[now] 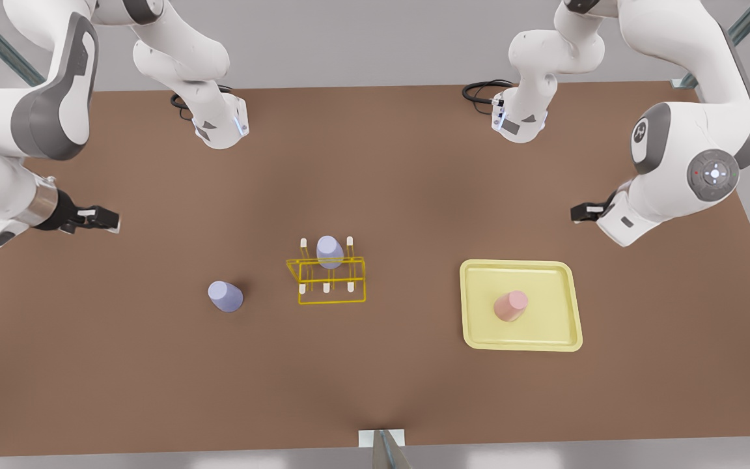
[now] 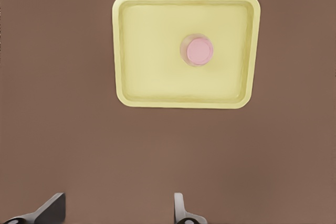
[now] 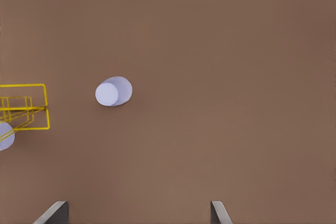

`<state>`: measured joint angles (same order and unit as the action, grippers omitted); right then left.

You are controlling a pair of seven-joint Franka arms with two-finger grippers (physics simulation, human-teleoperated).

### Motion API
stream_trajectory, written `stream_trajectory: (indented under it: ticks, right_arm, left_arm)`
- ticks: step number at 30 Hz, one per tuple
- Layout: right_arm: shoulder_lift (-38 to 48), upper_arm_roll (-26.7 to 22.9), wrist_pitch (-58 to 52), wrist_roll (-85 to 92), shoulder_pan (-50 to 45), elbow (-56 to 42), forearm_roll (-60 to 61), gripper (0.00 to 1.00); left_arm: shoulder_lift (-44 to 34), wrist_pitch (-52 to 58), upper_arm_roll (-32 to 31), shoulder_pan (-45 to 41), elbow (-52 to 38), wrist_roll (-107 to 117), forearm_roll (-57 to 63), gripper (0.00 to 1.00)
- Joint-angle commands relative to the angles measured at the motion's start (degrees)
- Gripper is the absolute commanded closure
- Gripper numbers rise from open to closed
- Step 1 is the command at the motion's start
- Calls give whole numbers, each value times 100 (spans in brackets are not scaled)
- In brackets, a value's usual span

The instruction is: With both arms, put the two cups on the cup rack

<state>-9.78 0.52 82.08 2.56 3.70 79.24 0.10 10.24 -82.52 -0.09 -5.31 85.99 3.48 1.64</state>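
Nothing had been picked up; both arms hung high and apart from the work, so I judged this the approach step, before any grasp. The left gripper [image 1: 580,212], at the front view's right, stood over bare table [image 1: 153,391] near the tray [image 1: 518,268], its two dark fingers [image 2: 181,208] spread wide with nothing between them. The right gripper [image 1: 109,219], at the front view's left, was likewise parted and empty, well short of the loose lavender cup [image 1: 225,296]. That cup stood mouth-down on the brown matte table, just left of the cup rack [image 1: 327,281] in the front view. The salmon pink cup [image 1: 511,305] sat inverted too, inside the flat pale-yellow rimmed tray with rounded corners. A second lavender cup [image 1: 329,252] was already seated over a back peg. The rack was thin bright-yellow wire, box-shaped, with short white-tipped pegs. The cups were smooth, tapered, handleless. Next, I reckoned, each gripper must drop over its near cup and close across the narrow base end, squarely, since tapered walls could slip upward from the pads.
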Motion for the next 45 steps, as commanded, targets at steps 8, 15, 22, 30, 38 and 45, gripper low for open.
stream_trajectory:
  ticks: [8, 15, 22, 30, 38, 45]
  right_arm:
    - [-1518, 1, 1767, 52, -554, 74, 139, 0]
    - [-1492, 1, 3964, -466, -748, 1498, 157, 0]
    - [-1668, 1, 4923, -537, -1056, 2175, 254, 0]
    - [-1395, 1, 6206, -546, -1144, 3502, 254, 0]
    - [-1597, 1, 6250, -493, -1143, 3581, 245, 0]
    - [-1861, 1, 6206, -467, -1143, 3625, 245, 0]
  left_arm:
    - [1894, -2689, -9, -111, 66, 408, -58, 0]
    - [1771, -4079, -62, -445, 945, 900, -172, 0]
    - [2316, -4642, -62, -568, 945, 900, -181, 0]
    - [2536, -4774, -44, -585, 1323, 900, -172, 0]
    - [2694, -5389, -44, -585, 1315, 900, -164, 0]
    - [2685, -5398, -44, -585, 1297, 926, -172, 11]
